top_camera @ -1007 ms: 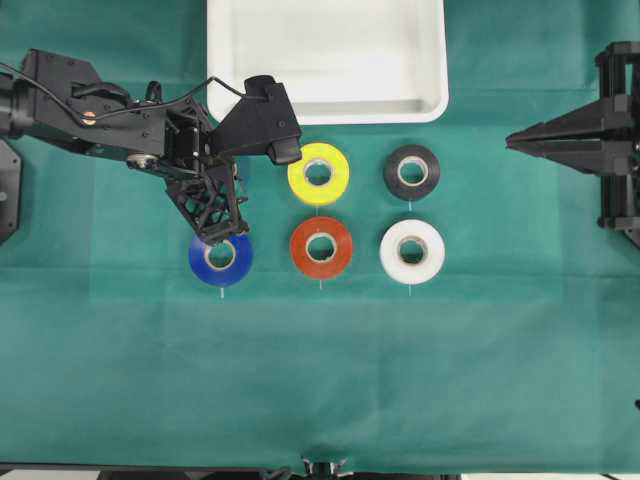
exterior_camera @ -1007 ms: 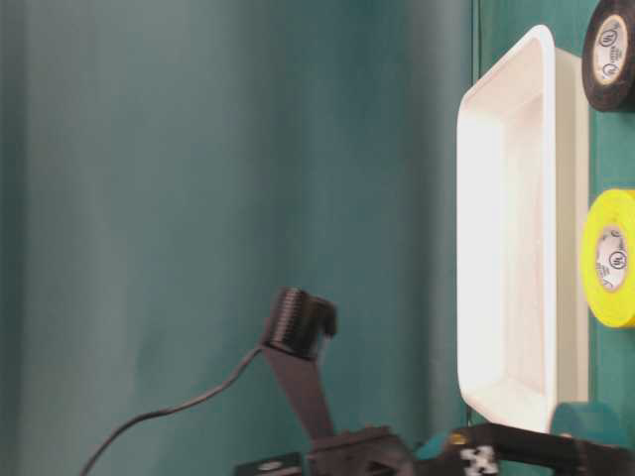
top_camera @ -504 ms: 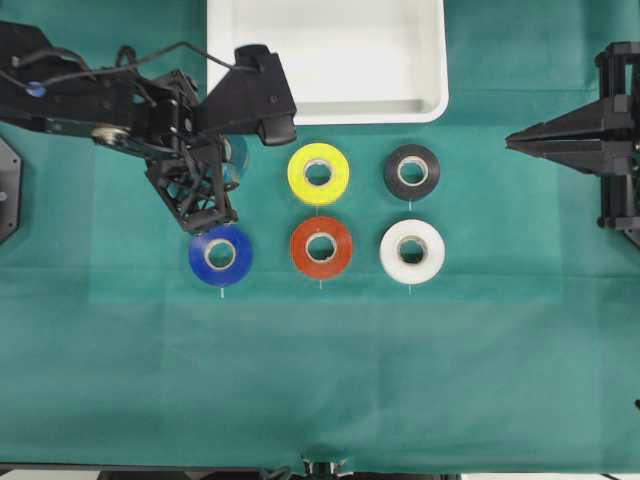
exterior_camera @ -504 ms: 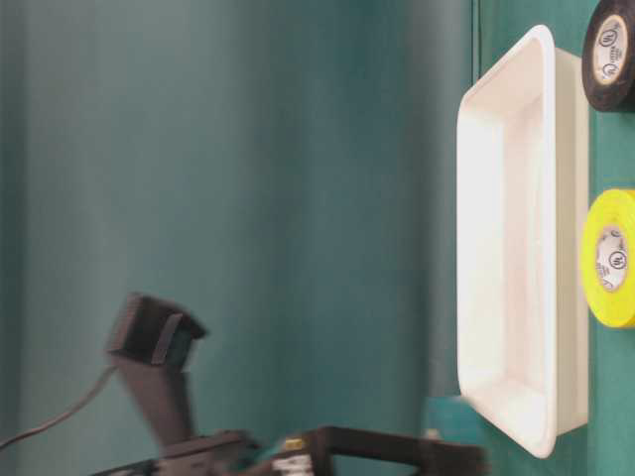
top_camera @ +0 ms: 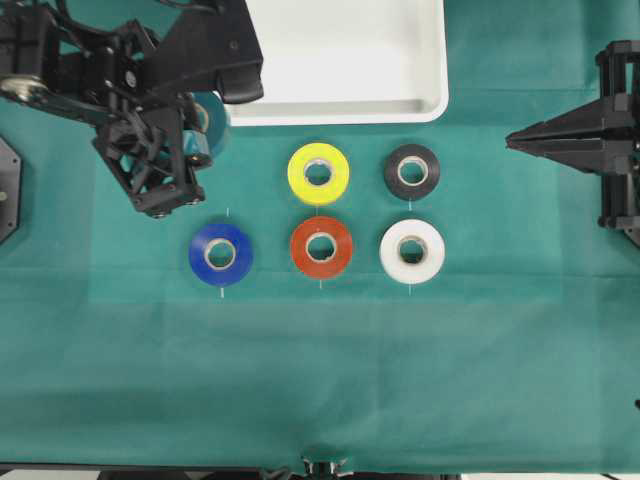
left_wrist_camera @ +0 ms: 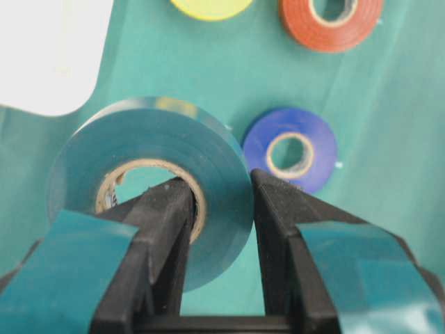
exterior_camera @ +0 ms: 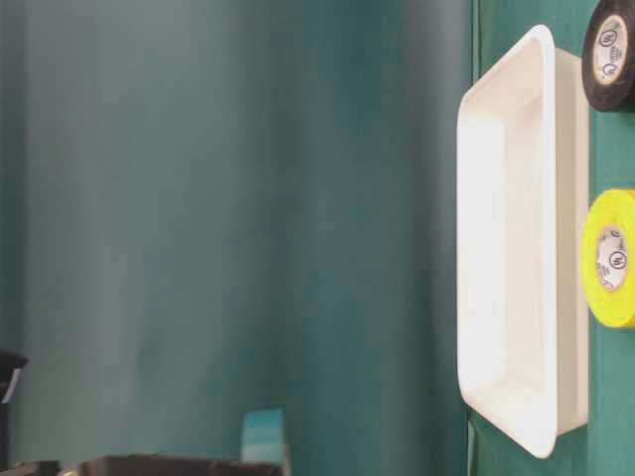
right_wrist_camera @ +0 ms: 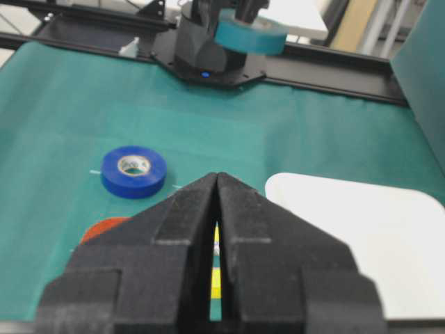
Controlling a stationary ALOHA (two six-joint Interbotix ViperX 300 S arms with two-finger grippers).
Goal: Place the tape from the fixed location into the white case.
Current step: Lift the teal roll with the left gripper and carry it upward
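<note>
1. the left gripper (left_wrist_camera: pixel 217 209) grips the teal tape (left_wrist_camera: pixel 149 177), one finger inside the core, one on the outer wall.
2. since a second ago the arm has risen and drawn back from the blue roll (top_camera: pixel 220 254); the tape hangs above the cloth, just beside the white case (top_camera: pixel 330 108), near its left corner.
3. pickup looks done; carrying over the rim remains.
4. the right gripper (right_wrist_camera: pixel 215 209) rests pressed together, holding nothing.

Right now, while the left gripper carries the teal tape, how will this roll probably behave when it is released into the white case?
The teal tape looks rigid: the left gripper clamps one wall without visible denting. Being round, it may roll if it lands on edge. The white case has a raised rim, which would probably contain it.
</note>
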